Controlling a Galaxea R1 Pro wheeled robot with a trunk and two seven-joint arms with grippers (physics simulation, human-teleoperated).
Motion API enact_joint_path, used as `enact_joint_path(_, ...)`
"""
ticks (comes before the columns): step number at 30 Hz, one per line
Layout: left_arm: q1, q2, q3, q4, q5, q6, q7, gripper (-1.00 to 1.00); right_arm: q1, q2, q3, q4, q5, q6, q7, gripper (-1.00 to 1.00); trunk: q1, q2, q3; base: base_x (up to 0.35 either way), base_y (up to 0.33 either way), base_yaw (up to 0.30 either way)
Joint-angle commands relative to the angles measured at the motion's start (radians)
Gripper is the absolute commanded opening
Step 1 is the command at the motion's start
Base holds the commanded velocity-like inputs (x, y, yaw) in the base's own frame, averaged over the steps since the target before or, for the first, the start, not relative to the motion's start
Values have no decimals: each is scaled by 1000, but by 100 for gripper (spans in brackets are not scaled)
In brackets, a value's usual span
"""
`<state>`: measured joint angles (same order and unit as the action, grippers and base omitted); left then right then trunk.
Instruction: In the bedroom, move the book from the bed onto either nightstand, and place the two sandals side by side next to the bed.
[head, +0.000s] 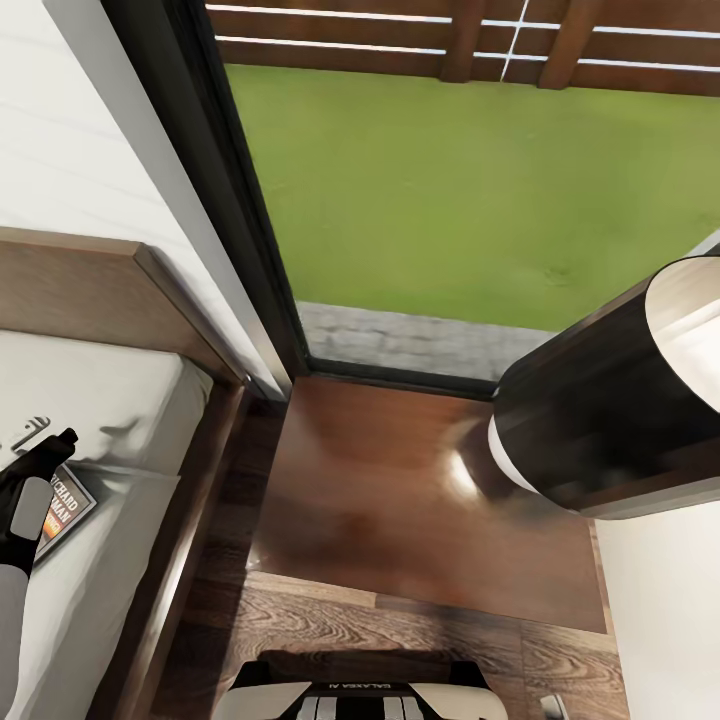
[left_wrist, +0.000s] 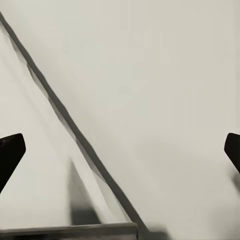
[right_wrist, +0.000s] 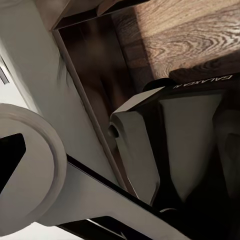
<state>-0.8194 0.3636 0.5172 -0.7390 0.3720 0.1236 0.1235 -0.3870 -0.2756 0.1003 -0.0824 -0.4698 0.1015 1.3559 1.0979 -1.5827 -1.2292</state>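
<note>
Left claw spread wide over book on bed, glossy nightstand alongside, right claw's state unclear.

Head view. The left gripper hangs over the bed, at that view's left edge. The book lies on the mattress directly beneath and just behind the gripper's fingers. To the right of the gripper, past the bed's side rail, stands the nightstand, set between the bed and the white wall on the right. Beyond the nightstand is the window; the headboard stands ahead of the gripper, against the wall. The floor lies nearer the robot than the nightstand.

Left wrist view. The mattress lies between the spread fingers.
</note>
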Motion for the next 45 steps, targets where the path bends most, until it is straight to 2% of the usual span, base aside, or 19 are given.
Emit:
enact_joint_path(1,0,0,0,-2,10,5,4,100,0,0,9,0,-10,10,3,100,0,0,0,0,0,0)
enact_joint_path(7,0,0,0,-2,10,5,4,100,0,0,9,0,-10,10,2,100,23,-42,-19,0,0,0)
enact_joint_path(14,0,0,0,-2,10,5,4,100,0,0,8,0,-10,10,2,100,23,-42,-19,0,0,0)
enact_joint_path(19,0,0,0,-2,10,5,4,100,0,0,8,0,-10,10,2,100,42,-77,-35,0,0,0)
enact_joint_path(45,0,0,0,-2,10,4,4,100,0,0,8,0,-10,10,2,100,42,-77,-35,0,0,0)
